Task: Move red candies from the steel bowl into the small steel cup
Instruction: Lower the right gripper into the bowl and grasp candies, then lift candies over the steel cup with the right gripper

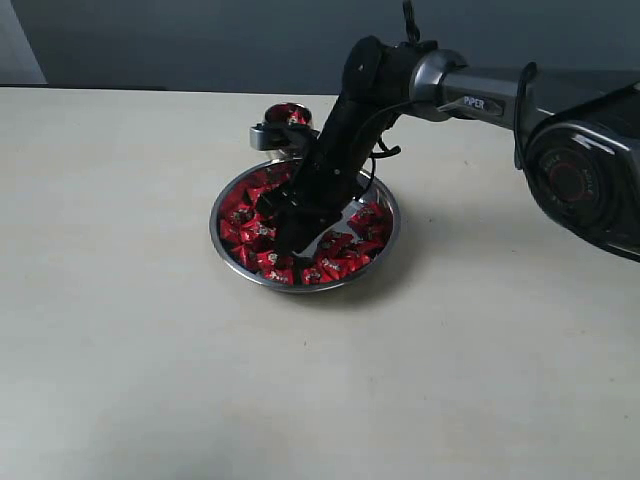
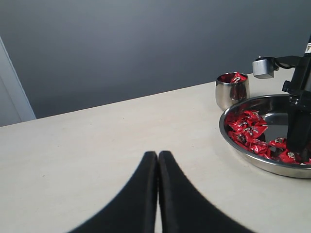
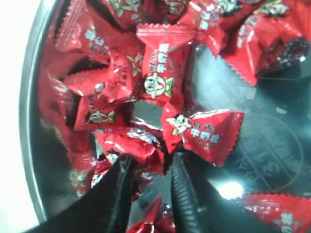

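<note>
The steel bowl (image 1: 225, 250) holds many red candies (image 1: 250, 215). Just behind it stands the small steel cup (image 1: 285, 120) with red candies in it. My right gripper (image 1: 290, 245) reaches down into the bowl's near side. In the right wrist view, my right gripper (image 3: 149, 160) is open, its fingertips on either side of one red candy (image 3: 133, 145), with a gap left at one finger. My left gripper (image 2: 158, 155) is shut and empty above bare table, left of the bowl (image 2: 243, 150) and cup (image 2: 232, 92).
The pale table (image 1: 130, 330) stretches around the bowl. The right arm (image 1: 480, 100) leans over the bowl from the right, and its wrist camera (image 1: 268, 135) hangs close beside the cup. A grey wall (image 2: 146, 43) backs the table.
</note>
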Motion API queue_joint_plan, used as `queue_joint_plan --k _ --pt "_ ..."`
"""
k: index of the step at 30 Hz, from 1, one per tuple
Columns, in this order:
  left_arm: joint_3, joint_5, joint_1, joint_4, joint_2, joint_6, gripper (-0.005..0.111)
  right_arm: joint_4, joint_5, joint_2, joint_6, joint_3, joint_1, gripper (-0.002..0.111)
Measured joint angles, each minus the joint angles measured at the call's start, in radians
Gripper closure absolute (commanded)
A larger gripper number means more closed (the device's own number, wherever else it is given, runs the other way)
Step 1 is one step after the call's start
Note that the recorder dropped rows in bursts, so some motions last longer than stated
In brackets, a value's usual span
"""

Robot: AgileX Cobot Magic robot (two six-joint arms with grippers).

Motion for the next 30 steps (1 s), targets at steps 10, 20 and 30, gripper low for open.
queue_joint_plan --k 10,20,30 --pt "0.000 0.000 0.000 0.000 0.000 0.000 0.105 0.000 0.000 0.000 0.000 0.000 0.000 0.109" --pt "0.000 0.000 0.000 0.000 0.000 0.000 0.105 -0.019 -0.078 -0.081 0.000 0.000 0.000 0.109" --pt "0.000 0.000 0.000 0.000 0.000 0.000 0.105 -0.023 -0.073 -0.085 -0.021 0.000 0.000 0.066"
